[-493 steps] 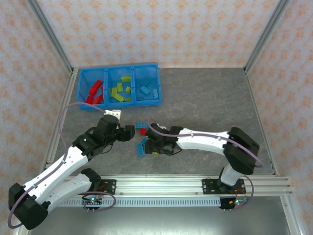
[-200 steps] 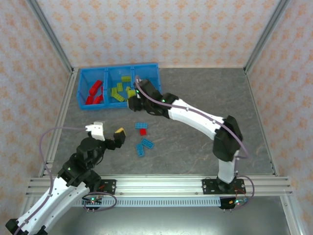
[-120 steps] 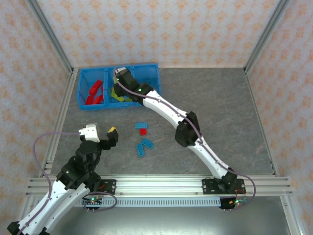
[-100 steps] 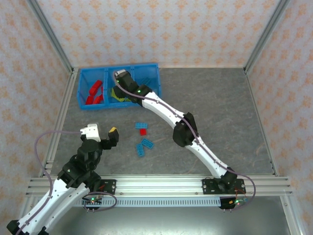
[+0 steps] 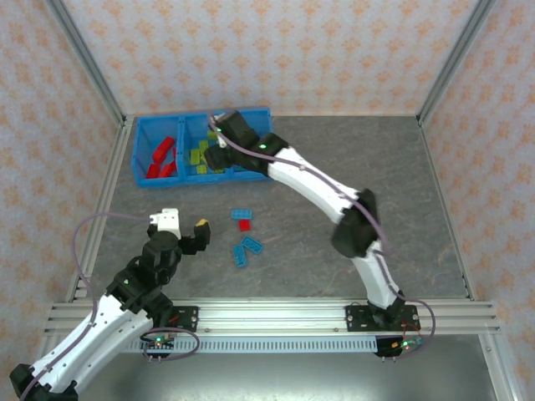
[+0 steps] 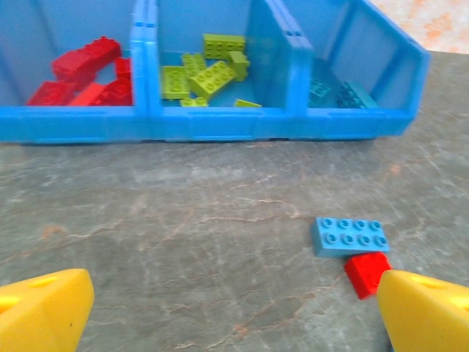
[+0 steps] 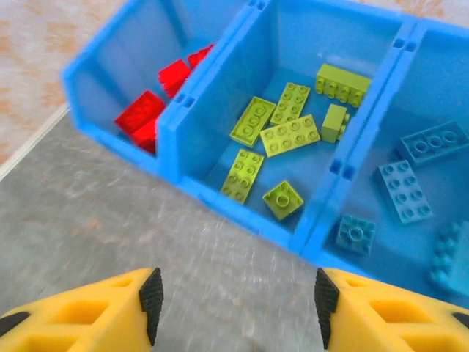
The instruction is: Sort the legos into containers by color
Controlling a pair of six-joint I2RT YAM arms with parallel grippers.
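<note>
Above the bin's near wall, the right gripper [image 7: 236, 297] hangs with jaws spread wide and nothing between them, its yellow fingers [image 7: 80, 315] framing the middle compartment. Below it, the blue bin [image 7: 242, 213] holds yellow-green bricks [image 7: 282, 136] in the middle, red bricks [image 7: 150, 110] on the left and light blue bricks [image 7: 410, 183] on the right; no mixed colours that I can see. The left gripper [image 6: 234, 315] sits low over the table [image 6: 183, 220], well back from the bin, jaws likewise parted and empty. Ahead of it lies a loose light blue brick [image 6: 350, 236], with a loose red brick [image 6: 368, 273] just beside it, perhaps touching. The top view adds a second blue brick [image 5: 251, 244] and a third blue brick [image 5: 240, 256] nearer the bases. Judged nearly done: four strays left, three for the right compartment and one for the left.
</note>
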